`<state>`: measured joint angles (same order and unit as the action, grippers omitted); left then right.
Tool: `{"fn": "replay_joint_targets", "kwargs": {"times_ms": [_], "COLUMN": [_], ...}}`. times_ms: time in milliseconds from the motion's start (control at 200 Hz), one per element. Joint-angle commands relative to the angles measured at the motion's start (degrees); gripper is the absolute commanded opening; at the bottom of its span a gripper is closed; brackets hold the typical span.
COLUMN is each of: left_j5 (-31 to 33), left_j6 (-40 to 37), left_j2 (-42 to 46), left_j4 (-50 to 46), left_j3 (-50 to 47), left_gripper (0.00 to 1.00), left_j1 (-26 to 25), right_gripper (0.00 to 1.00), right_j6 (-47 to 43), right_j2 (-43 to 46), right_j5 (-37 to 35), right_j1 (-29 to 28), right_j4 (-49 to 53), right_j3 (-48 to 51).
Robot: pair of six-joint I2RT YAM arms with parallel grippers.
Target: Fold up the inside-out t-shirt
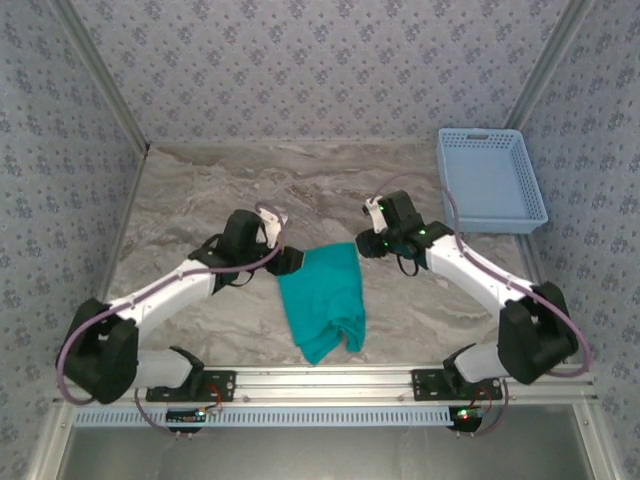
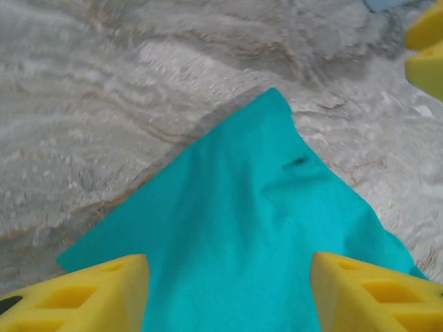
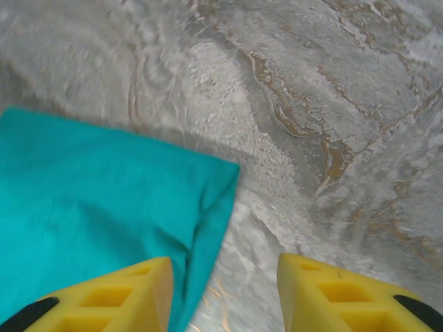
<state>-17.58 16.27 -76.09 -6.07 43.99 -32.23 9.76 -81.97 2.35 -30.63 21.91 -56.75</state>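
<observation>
While your two arms are reaching inward over the bench [image 1: 190, 210], your left gripper [image 1: 291, 259] and right gripper [image 1: 366, 243] are gaping, released, at the far corners of the inside-out t-shirt [image 1: 322, 295].

Teal-green t-shirt [image 1: 322, 295], plain soft fabric, folded into a compact, roughly oblong bundle. It lies flat on the grey marbled table [image 1: 200, 200], in the middle of the near half, its long axis running near to far. The far edge is straight and ends in two clean corners. The near end is narrower and rumpled, with a rounded fold bulging at the near right. The upper layer is smooth apart from shallow creases; at the far right corner [image 3: 232, 168] the edge turns under.
</observation>
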Motion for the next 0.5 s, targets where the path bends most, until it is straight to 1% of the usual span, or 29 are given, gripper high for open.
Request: {"fn": "replay_joint_targets", "kwargs": {"times_ms": [0,45,85,120,165,195,260,365,460,495], "left_j5": [-1.17,-0.77,-0.87,-0.63,-0.64,0.4,3.11,5.92,9.43,10.28], "left_j6": [13.9,15.1,15.73,16.6,17.78,18.34,18.12,13.44,8.54,6.82], "left_j2": [-6.79,-10.66,-13.65,-15.71,-17.17,-18.0,-19.91,-23.89,-27.77,-29.36], "left_j4": [-11.24,-15.3,-17.13,-16.83,-15.09,-14.69,-14.97,-17.9,-18.89,-19.04], "left_j3": [3.21,5.72,7.18,7.64,7.71,8.11,9.86,15.14,19.58,21.34], "left_gripper": [0.61,0.61,0.56,0.54,0.53,0.5,0.5,0.49,0.5,0.5], "left_j1": [0.28,0.56,0.77,0.74,0.8,0.84,1.08,1.37,2.05,2.7], "right_gripper": [0.52,0.51,0.48,0.45,0.44,0.43,0.4,0.33,0.28,0.28], "right_j6": [13.36,13.74,13.9,13.65,13.47,13.29,13.42,13.44,11.85,11.45], "right_j2": [-4.4,-6.54,-8.55,-10.29,-13.02,-14.53,-17.95,-23.7,-27.62,-29.18], "right_j5": [-3.03,-1.22,-0.15,0.06,-0.26,-0.47,-1.07,-4.73,-11.58,-12.88], "right_j1": [-3.13,-3.91,-4.74,-5.36,-5.96,-6.17,-6.64,-7.16,-7.16,-6.51], "right_j4": [5.64,5.6,4.92,4.1,3.24,2.32,0.3,0.29,-0.5,-0.36], "right_j3": [-2.46,-3.32,-3.94,-4.38,-5.1,-5.51,-6.19,-9.17,-11.1,-13.96]}}
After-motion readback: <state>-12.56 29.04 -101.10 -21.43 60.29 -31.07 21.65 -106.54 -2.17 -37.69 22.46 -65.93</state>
